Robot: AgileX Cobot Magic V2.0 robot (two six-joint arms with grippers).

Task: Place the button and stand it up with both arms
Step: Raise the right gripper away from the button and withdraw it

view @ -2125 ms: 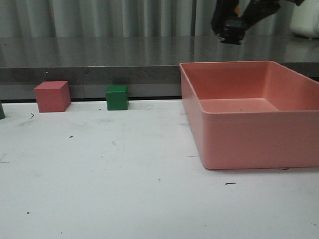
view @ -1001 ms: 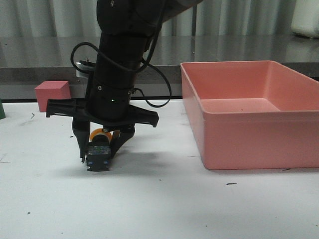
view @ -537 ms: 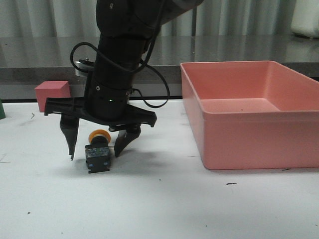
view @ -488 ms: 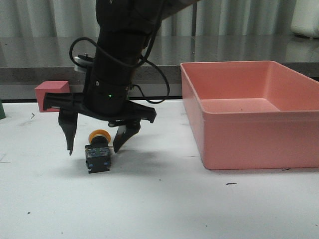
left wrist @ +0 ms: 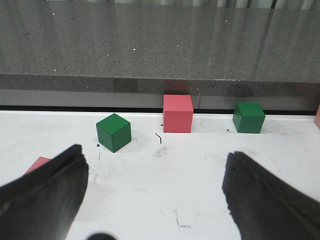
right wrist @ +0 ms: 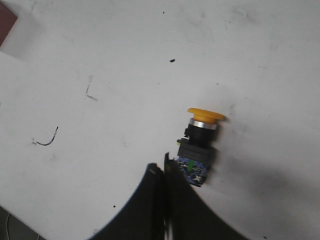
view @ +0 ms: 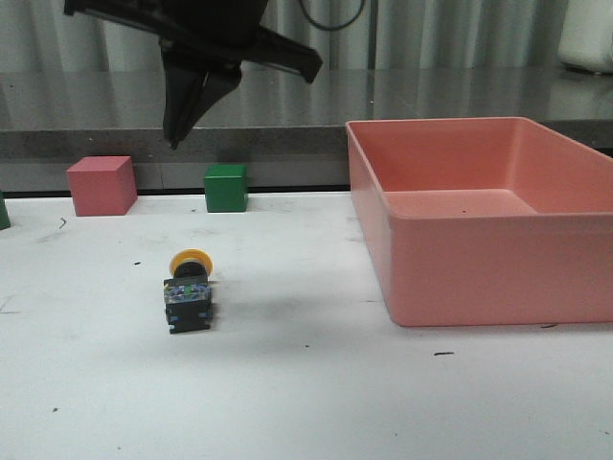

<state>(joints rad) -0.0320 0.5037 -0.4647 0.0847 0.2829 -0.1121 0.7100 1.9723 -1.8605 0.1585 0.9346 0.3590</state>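
The button (view: 189,303) lies on its side, alone on the white table, left of centre, with its yellow cap (view: 192,260) to the back and its clear-bluish base to the front. The right wrist view looks down on the same button (right wrist: 199,146). My right gripper (view: 176,137) hangs high above and a little behind it, its fingers pressed together and shut on nothing. In its own view the right gripper (right wrist: 161,168) shows its tips just beside the button's base, apart from it. My left gripper (left wrist: 155,156) is open over bare table, with nothing between its fingers (left wrist: 49,195). The front view does not show the left arm.
A large pink bin (view: 479,273) fills the right side of the table. A red cube (view: 99,185) and a green cube (view: 225,187) sit along the back edge. The left wrist view shows a green cube (left wrist: 114,132), a red cube (left wrist: 178,113) and another green cube (left wrist: 248,117).
My right gripper opened off the button, rose well above it and shut again. The button stays where it was set, lying on its side.
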